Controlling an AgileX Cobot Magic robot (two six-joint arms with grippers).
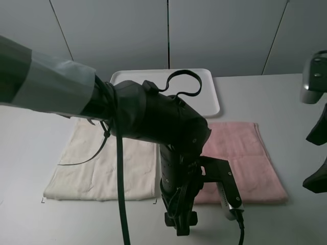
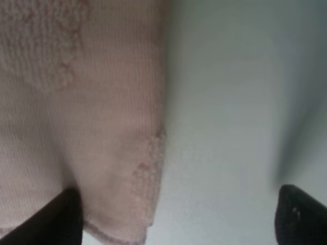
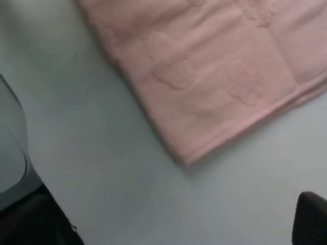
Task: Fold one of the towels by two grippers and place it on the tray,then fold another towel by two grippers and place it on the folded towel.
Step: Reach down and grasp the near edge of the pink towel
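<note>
Pink towel — one side hidden behind the left arm

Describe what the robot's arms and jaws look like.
The left arm is a glossy black casing with a grey wrapped sleeve higher up and loose black cables looping off it. The right arm shows black parts under a grey housing. Both arms' jaws are black.
</note>
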